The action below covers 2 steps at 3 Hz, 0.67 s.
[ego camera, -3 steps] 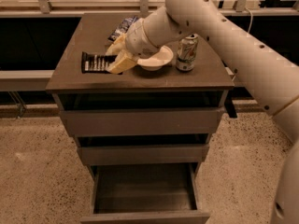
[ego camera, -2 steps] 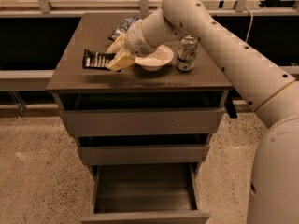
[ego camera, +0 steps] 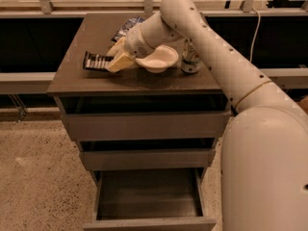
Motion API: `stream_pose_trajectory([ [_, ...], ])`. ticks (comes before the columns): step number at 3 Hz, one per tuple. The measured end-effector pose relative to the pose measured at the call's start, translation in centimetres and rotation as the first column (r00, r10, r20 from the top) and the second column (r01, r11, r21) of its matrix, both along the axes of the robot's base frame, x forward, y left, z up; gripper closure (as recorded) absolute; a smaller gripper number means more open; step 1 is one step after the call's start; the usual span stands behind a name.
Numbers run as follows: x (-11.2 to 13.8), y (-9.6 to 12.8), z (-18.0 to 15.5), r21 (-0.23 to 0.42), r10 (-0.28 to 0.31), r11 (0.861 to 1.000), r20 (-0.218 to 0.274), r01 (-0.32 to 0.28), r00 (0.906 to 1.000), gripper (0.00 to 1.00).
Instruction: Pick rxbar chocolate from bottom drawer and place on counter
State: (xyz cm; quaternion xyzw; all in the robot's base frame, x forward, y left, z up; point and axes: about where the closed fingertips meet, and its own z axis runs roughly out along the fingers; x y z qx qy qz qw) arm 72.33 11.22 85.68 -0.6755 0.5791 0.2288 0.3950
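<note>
- Mostly the arm point(ego camera: 216, 57) crowded the right side, cut off at the frame's edge and nearer than before.
- Bottom drawer point(ego camera: 149, 198) was open, its front cropped.
- Gripper point(ego camera: 113, 59) sat near the counter's point(ego camera: 82, 81) left edge, fingers parted, just releasing the black bar.
- Rxbar chocolate point(ego camera: 95, 61) had come down with the gripper, its right end hidden.

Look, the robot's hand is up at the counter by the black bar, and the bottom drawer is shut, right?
Not quite: the camera view shows the bottom drawer pulled open, not shut. The rest holds: the gripper is up at the counter by the black bar.
</note>
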Motion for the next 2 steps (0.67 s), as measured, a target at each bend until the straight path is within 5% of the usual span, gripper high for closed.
stream_pose_trajectory([
  [2, -0.02, 0.44, 0.05, -0.01, 0.006, 1.0, 0.001, -0.006, 1.0, 0.15],
])
